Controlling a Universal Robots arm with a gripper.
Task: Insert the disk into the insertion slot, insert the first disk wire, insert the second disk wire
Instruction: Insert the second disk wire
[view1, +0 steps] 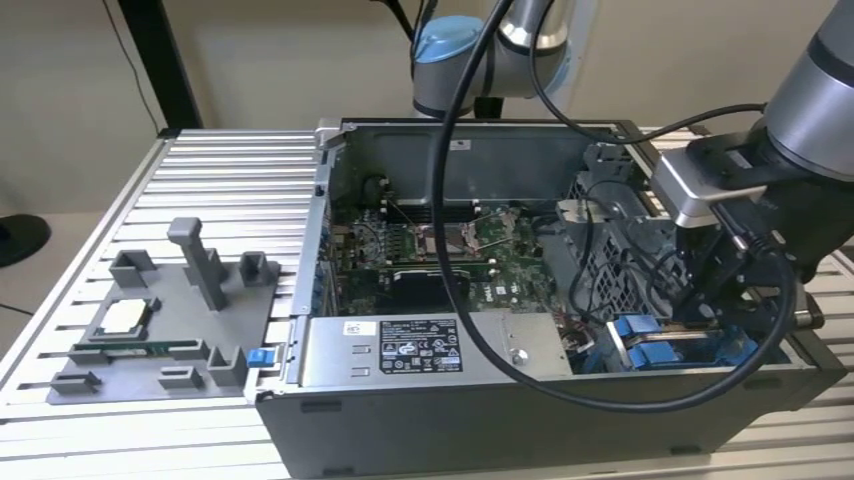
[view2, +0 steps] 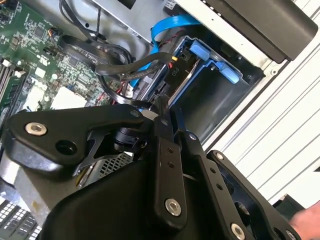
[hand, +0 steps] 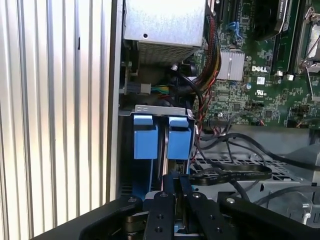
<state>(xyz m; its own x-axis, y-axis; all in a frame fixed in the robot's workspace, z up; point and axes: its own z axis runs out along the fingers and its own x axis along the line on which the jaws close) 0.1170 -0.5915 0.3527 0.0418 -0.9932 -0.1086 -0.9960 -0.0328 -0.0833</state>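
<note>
The disk sits in its blue carrier (view1: 641, 332) inside the insertion slot (view1: 607, 270) at the case's front corner, on the exterior view's right. In the first wrist view the carrier's two blue tabs (hand: 146, 137) stand side by side under the slot's grey rim (hand: 155, 108). My gripper (hand: 175, 179) hangs just over the carrier's back end. Its fingers (view2: 161, 117) are pressed close together, shut on a black disk wire (view2: 125, 97) whose loop leads into the tips. The tips (view2: 165, 106) meet a black connector at the disk's rear edge (view2: 169, 75).
The grey power supply (view1: 400, 345) lies along the case front, with the motherboard (view1: 441, 250) behind it. A blue flat cable (view2: 170, 22) and loose black cables (hand: 235, 172) cross beside the bay. A grey fixture tray (view1: 147, 330) stands on the slatted table at the exterior view's left.
</note>
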